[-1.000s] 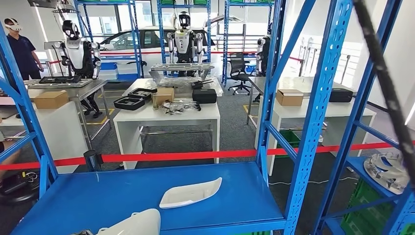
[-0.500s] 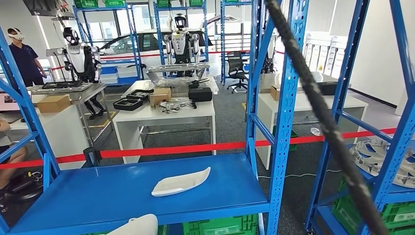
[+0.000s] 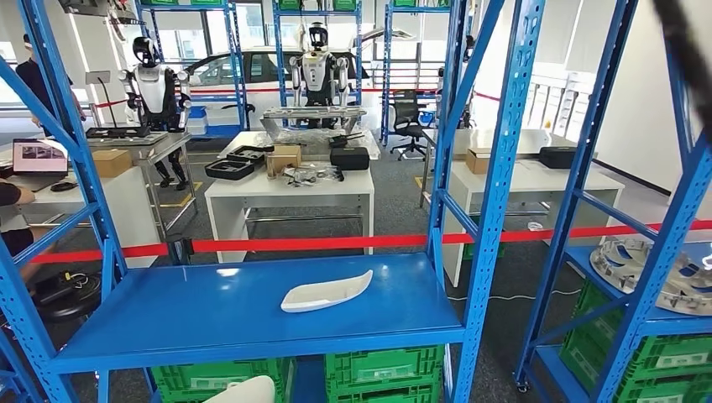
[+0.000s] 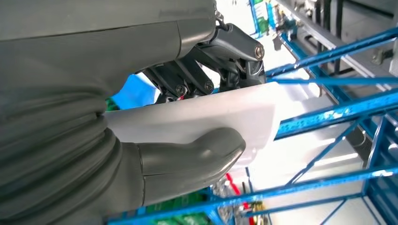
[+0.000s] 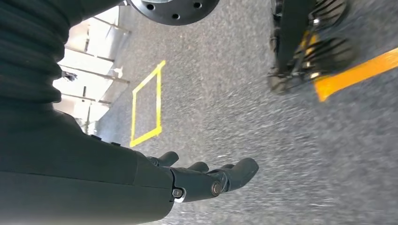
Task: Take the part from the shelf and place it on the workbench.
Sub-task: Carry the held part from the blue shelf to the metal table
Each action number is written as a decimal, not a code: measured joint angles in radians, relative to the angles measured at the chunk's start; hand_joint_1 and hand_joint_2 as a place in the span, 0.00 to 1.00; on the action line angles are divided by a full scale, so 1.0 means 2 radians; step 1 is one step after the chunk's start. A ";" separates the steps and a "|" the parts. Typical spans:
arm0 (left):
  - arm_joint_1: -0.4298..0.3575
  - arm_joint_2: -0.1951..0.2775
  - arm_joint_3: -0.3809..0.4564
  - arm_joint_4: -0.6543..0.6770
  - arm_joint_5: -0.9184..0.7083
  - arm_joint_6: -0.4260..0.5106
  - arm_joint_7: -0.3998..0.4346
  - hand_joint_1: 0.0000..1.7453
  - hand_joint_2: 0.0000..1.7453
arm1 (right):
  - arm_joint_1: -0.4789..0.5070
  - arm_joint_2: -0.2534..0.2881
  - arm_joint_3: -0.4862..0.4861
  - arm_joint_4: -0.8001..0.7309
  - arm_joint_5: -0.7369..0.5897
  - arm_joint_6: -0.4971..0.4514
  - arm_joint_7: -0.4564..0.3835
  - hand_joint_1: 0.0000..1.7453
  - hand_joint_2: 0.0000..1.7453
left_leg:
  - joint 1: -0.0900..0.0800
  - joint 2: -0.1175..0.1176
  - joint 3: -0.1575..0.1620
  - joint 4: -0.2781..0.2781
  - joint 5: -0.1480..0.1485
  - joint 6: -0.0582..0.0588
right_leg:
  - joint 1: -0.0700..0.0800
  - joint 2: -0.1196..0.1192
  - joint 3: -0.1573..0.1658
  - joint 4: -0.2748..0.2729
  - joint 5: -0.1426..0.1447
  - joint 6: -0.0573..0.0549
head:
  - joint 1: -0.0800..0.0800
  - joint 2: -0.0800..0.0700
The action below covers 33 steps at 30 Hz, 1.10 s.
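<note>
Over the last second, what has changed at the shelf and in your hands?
The head view has shifted, drawing back from the blue shelf and showing the green crates below it; that is camera motion, not the things moving. The second white part stays on the shelf. The left hand still holds the white part.

The camera has pulled back from the shelf (image 3: pixel 252 323); the held part (image 3: pixel 243 391) shows lower at the frame's bottom, green crates (image 3: pixel 382 369) now visible beneath.
</note>
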 joint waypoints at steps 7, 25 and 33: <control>-0.041 0.002 -0.032 0.022 0.025 -0.024 0.006 1.00 1.00 | -0.009 0.009 -0.012 0.000 -0.022 -0.020 0.001 0.00 1.00 | 0.000 0.001 -0.038 0.021 0.026 -0.017 | 0.004 0.000 0.101 -0.141 0.004 -0.013 | 0.000 0.000; -0.107 0.007 -0.084 0.071 0.076 -0.061 0.010 1.00 1.00 | -0.008 0.036 -0.040 0.000 -0.041 -0.058 0.016 0.00 1.00 | 0.000 -0.003 0.036 -0.003 -0.028 -0.003 | 0.000 0.000 0.011 -0.119 0.059 -0.003 | -0.002 0.000; -0.100 0.018 -0.088 0.074 0.084 -0.058 0.012 1.00 1.00 | -0.008 0.041 -0.041 0.000 -0.023 -0.046 0.006 0.00 1.00 | 0.002 0.001 -0.034 0.015 0.017 -0.005 | -0.001 0.000 0.056 -0.061 0.019 0.003 | 0.002 0.000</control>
